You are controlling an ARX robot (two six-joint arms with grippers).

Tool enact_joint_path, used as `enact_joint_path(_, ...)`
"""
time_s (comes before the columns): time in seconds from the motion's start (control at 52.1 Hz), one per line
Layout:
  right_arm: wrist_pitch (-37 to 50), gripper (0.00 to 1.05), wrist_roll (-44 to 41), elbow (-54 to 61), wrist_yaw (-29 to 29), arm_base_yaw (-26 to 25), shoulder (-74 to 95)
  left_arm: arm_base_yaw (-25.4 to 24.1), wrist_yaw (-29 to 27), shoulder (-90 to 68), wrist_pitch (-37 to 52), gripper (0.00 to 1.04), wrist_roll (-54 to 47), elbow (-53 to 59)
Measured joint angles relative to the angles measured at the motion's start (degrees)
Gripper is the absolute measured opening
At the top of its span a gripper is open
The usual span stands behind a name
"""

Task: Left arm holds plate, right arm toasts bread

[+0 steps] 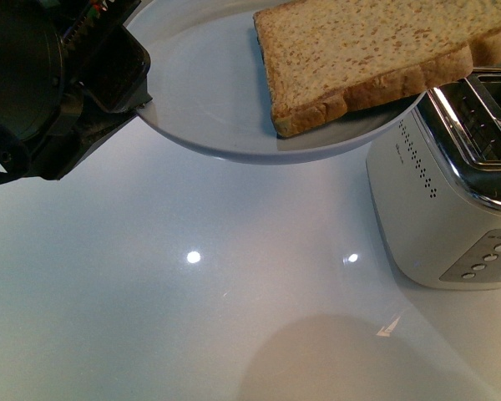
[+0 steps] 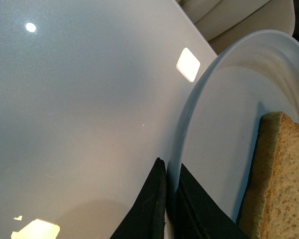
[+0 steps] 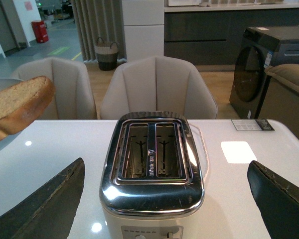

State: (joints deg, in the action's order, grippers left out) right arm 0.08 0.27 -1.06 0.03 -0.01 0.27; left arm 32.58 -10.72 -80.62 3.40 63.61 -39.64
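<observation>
My left gripper (image 1: 138, 96) is shut on the rim of the pale blue-grey plate (image 1: 200, 83) and holds it above the table. In the left wrist view its two black jaws pinch the plate's rim (image 2: 177, 164) between them. A slice of brown bread (image 1: 367, 54) lies on the plate, its crust end jutting past the rim over the toaster (image 1: 459, 192). The bread (image 2: 279, 184) also shows in the left wrist view, and its rounded end (image 3: 17, 104) in the right wrist view. My right gripper (image 3: 167, 199) stands open, its fingers wide either side of the toaster (image 3: 152, 174), whose two slots are empty.
The toaster stands on a glossy white table (image 1: 192, 292). Beige chairs (image 3: 157, 87) stand behind the table's far edge, with a dark appliance (image 3: 269, 64) beyond on one side. A small card (image 3: 251, 124) lies near the far table edge.
</observation>
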Motion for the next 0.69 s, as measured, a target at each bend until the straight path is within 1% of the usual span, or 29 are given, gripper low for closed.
enact_joint_path(0.537,0.0,0.96,0.0,0.0,-0.02,0.0,0.0,0.0,0.0,0.0,0.0,0.03,0.04,0.0)
enact_joint_path(0.556,-1.31,0.96,0.48,-0.31,1.46,0.42,0.7,0.0,0.0,0.0,0.0,0.03,0.04,0.0)
enact_joint_path(0.595,-7.65,0.96,3.23,-2.58,6.54,1.88,3.37,0.0,0.0,0.0,0.0,0.03,0.07,0.0)
enact_joint_path(0.652,-13.55,0.96,5.62,-4.7,10.93,2.75,7.08,0.0,-0.04,0.0,0.0,0.03,0.09,0.0)
enact_joint_path(0.691,-17.09,0.96,7.87,-5.55,12.72,3.28,9.38,0.0,-0.07,0.02,0.02,0.03,0.09,-0.02)
